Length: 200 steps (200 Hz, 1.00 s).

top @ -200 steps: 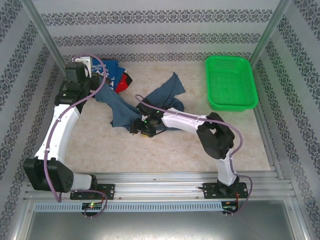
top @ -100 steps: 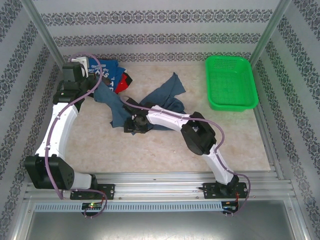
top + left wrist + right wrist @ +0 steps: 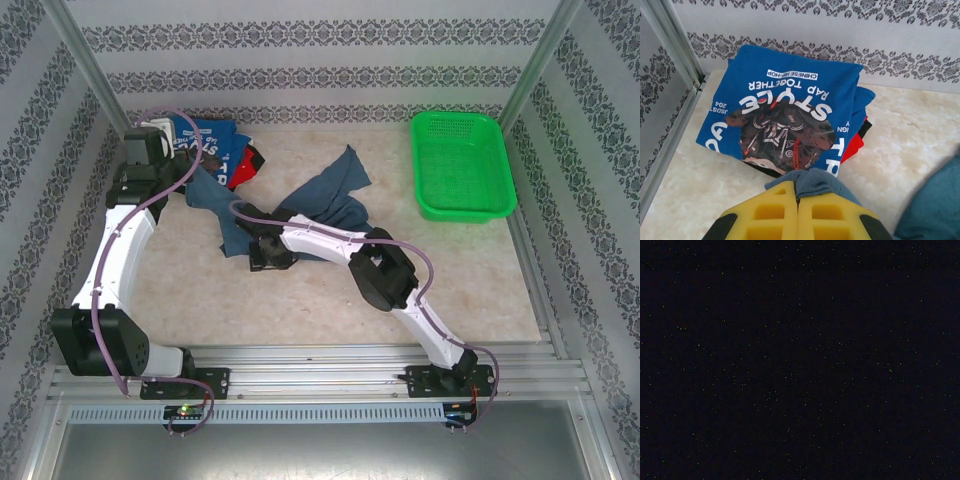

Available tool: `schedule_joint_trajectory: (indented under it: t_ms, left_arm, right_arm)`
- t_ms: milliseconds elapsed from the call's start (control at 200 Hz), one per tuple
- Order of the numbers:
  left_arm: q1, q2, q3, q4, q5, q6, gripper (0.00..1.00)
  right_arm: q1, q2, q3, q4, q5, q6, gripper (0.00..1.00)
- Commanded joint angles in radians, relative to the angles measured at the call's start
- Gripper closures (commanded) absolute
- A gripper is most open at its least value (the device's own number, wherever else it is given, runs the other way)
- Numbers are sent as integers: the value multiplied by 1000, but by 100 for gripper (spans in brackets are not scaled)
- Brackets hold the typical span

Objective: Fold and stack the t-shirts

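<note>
A plain slate-blue t-shirt [image 3: 335, 190] lies crumpled and stretched across the middle of the table. My left gripper [image 3: 799, 189] is shut on one bunched corner of this shirt [image 3: 822, 181], held up just in front of the folded stack. The stack's top is a bright blue t-shirt [image 3: 785, 95] with a dark graphic and white lettering, over a red one [image 3: 852, 146] and a black one. In the top view the stack [image 3: 215, 138] sits at the back left. My right gripper [image 3: 263, 252] presses down at the slate-blue shirt's near left edge; its wrist view is black.
A green plastic mesh basket [image 3: 462, 165] stands at the back right. The patterned walls and metal frame posts [image 3: 677, 55] close in right behind and left of the stack. Bare tabletop [image 3: 300, 310] lies in front of the shirt.
My right arm has reached further left along the slate-blue shirt's near edge. The left gripper has drawn its held corner slightly down and left.
</note>
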Motion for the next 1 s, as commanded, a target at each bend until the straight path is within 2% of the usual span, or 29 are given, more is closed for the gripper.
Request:
schedule_joint_trajectory:
  t_ms: [0, 75, 180, 330, 565, 744, 889, 994]
  left_arm:
    - [12, -20, -5, 3, 7, -19, 100]
    - [13, -25, -9, 1, 7, -17, 100]
    - [13, -31, -19, 0, 7, -16, 100]
    - [20, -45, -15, -19, 1, -8, 100]
    - [25, -77, 67, -118, 37, -110, 100]
    - [27, -106, 122, -172, 86, -211, 100]
    - [28, -130, 190, -223, 100, -242, 100]
    - [28, -149, 237, -260, 83, -241, 100]
  right_arm:
    - [9, 70, 58, -104, 96, -32, 54]
    - [9, 93, 83, -128, 110, -30, 59]
    - [6, 96, 83, -140, 126, -25, 79]
    - [-3, 13, 27, -140, 180, -50, 100]
    - [-26, -438, -316, -53, 264, -130, 100]
    - [-75, -793, -510, -125, 310, -146, 100]
    - [-187, -1091, -608, -186, 321, -136, 100]
    - [-334, -1274, -599, -241, 291, -169, 100]
